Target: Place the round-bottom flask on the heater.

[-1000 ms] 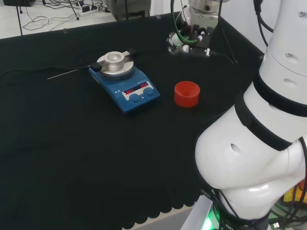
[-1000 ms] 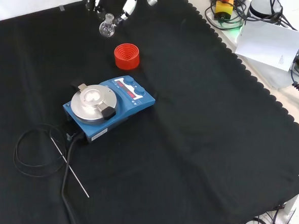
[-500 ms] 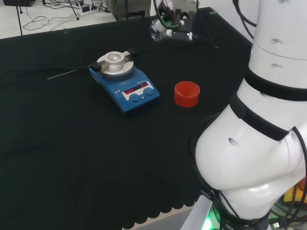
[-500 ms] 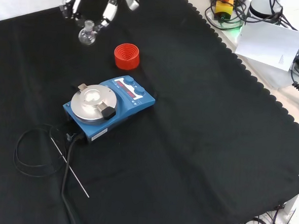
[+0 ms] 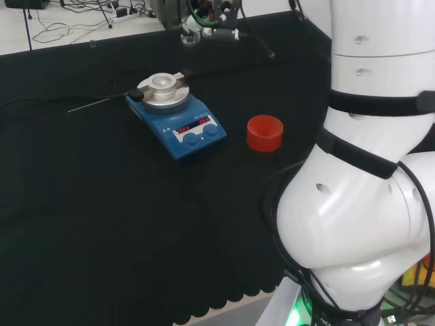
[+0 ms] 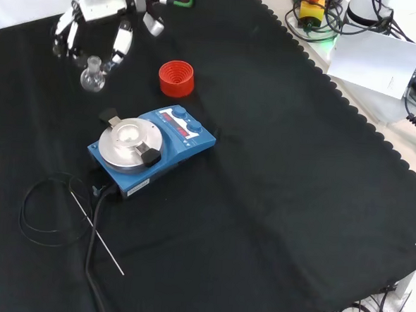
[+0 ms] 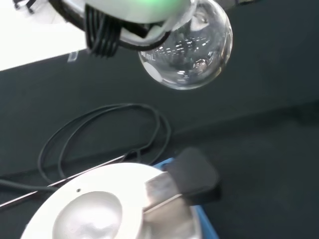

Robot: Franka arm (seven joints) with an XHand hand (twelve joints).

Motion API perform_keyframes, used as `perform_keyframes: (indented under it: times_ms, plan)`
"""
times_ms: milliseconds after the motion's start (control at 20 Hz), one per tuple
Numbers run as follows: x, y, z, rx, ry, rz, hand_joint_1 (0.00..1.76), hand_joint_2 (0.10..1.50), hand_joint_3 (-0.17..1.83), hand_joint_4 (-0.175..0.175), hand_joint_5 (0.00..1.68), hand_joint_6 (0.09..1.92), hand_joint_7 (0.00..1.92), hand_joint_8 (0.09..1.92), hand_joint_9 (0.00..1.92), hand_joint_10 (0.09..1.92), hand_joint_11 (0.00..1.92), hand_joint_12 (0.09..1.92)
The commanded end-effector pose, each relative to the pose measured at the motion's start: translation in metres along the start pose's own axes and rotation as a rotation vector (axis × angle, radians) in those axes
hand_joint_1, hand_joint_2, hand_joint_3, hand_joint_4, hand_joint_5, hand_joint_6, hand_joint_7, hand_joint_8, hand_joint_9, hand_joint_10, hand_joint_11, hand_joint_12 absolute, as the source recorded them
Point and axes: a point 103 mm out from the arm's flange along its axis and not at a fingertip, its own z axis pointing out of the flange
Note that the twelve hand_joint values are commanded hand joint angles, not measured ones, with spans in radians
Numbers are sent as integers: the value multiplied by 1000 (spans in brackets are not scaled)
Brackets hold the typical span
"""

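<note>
In the upper left of the front view, the black and white hand (image 6: 96,18) pinches the neck of the clear glass round-bottom flask (image 6: 92,80) between curled fingers, holding it above the cloth, up-left of the blue heater with its round silver plate (image 6: 129,145).

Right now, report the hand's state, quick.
Hand: shut on the flask, held by its neck in the air, beside the heater.
</note>
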Motion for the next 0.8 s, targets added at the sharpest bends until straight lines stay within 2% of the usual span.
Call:
perform_keyframes:
  times_ms: [50, 800]
  plan:
    - [33, 3, 30, 97, 12, -56, 1104, 699, 693, 115, 1149, 907, 493, 691, 708, 575, 504, 1289]
    - [37, -4, 50, 149, -10, -82, 1107, 693, 704, 109, 1151, 910, 487, 690, 705, 575, 499, 1289]
